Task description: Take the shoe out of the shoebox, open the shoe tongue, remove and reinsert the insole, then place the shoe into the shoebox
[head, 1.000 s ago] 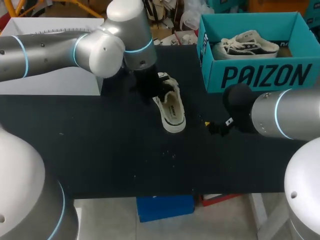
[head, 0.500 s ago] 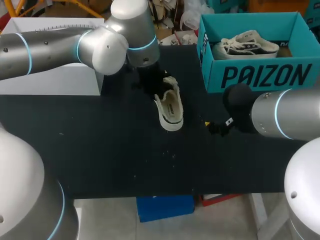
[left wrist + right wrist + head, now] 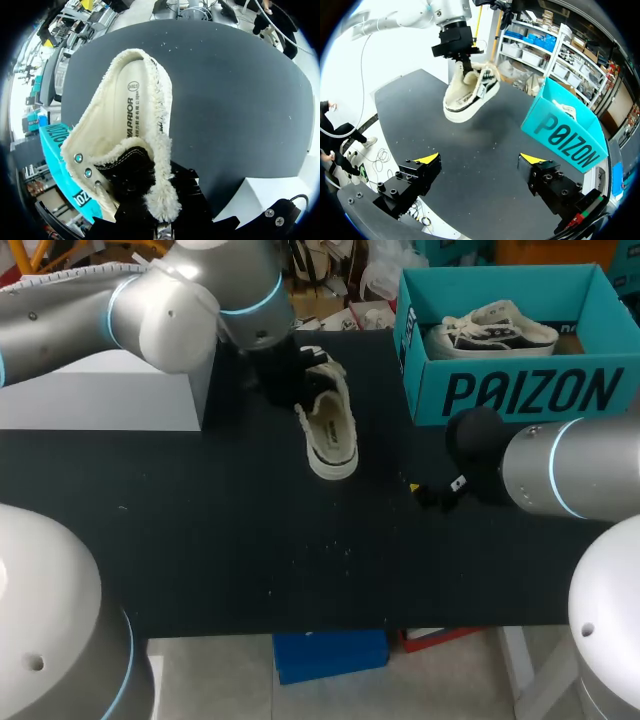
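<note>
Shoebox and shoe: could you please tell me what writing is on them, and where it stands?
Shoebox, front wall: one large dark brand word, not spelled out here.
Shoe, on its insole: one dark brand word running along its length, not spelled out here.
Round stamp on the insole beside that word: too small to read.

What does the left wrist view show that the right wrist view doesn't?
Left wrist only: the insole inside the shoe, and its eyelets. Right wrist only: the shoe's whole outside, the left tool gripping its collar, the open right tool with nothing in it, and a second shoe in the shoebox. Both: the shoe, the teal shoebox and the black table.
</note>
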`<state>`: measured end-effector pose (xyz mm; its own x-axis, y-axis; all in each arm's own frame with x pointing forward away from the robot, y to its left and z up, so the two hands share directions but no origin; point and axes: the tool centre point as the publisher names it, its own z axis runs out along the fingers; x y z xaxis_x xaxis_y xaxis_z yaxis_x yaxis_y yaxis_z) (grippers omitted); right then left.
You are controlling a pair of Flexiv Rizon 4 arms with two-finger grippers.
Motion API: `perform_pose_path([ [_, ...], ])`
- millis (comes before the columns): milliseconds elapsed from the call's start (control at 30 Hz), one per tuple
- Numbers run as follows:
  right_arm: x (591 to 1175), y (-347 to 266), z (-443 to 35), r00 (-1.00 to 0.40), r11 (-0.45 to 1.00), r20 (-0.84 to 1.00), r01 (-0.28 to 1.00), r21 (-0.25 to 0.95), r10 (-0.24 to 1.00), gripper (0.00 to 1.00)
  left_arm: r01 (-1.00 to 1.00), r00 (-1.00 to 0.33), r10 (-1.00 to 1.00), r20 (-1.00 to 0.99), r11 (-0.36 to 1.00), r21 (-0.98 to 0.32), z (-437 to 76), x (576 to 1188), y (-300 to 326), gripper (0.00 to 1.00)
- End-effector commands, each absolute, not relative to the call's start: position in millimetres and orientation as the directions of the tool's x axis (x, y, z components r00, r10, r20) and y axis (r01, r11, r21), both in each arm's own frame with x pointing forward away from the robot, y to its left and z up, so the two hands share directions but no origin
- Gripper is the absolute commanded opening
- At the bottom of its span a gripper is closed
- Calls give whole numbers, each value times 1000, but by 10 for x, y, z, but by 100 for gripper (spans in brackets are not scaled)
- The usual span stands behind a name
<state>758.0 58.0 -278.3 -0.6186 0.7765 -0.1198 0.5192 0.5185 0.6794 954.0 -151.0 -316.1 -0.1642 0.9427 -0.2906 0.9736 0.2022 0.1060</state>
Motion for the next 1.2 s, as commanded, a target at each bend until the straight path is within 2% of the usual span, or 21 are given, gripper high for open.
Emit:
perform_pose_path([
  [33, 7576, 590, -2800, -617, 517, -121, 518, 682, 778, 100, 971, -162, 941, -296, 205, 121, -2880, 9413, -1368, 0],
  [433, 7576, 590, -2800, -617, 517, -121, 518, 682, 778, 100, 971, -162, 941, -296, 205, 121, -2880, 9413, -1368, 0],
  [533, 7576, 590, -2800, -617, 517, -121, 518, 682, 778, 100, 949, -272, 912, -307, 307, 71, -2775, 9510, -1317, 0],
  [833, 7576, 590, -2800, -617, 517, -121, 518, 682, 778, 100, 846, -500, 820, -278, 531, 43, -2280, 9848, -1066, 0],
  [1200, 7576, 590, -2800, -617, 517, -121, 518, 682, 778, 100, 533, -812, 498, -306, 845, -38, -2113, 10229, -391, 0],
])
